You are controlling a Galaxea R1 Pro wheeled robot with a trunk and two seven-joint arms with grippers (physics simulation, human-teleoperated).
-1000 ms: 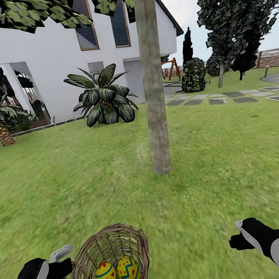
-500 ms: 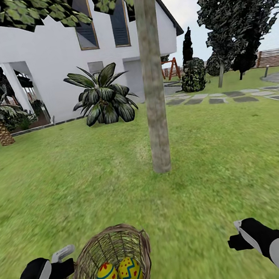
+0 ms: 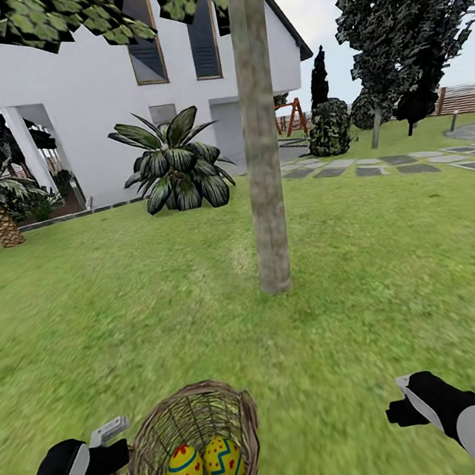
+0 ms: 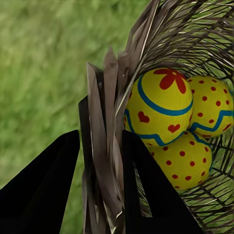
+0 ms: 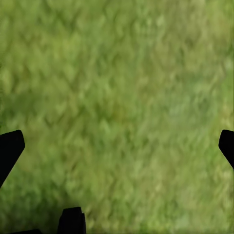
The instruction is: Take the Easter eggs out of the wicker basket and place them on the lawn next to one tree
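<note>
Gripping the rim of the wicker basket [image 4: 105, 161], the left gripper [image 4: 100, 187] has its two dark fingers [image 4: 46, 187] clamped on the woven wall: one finger lies outside the weave, the other inside, next to the eggs. Holding the rim rather than an egg suggests the whole load is being carried toward a drop-off spot. In the head view the basket [image 3: 190, 452] sits tipped, its mouth facing up and forward, so the contents stay cupped against the lower wall. The three Easter eggs [image 4: 178, 124] are bunched together, touching one another, just beyond the inner finger; the flower-topped egg lies nearest that finger, the dotted ones behind and beneath it. None has left the basket, so the placing step is not yet done.

The right gripper [image 5: 117, 146] hangs over bare lawn [image 5: 117, 87] with its fingertips [image 5: 9, 148] wide apart and nothing between them, plausibly kept free for picking eggs out one at a time. In the head view it [image 3: 399, 400] sits well apart from the basket.

The tree [image 3: 261, 148], with its bare grey-brown trunk, rises from the lawn [image 3: 87, 311] ahead of both grippers, between them in line. Its base is a likely target for the eggs, judging by how squarely it is faced
</note>
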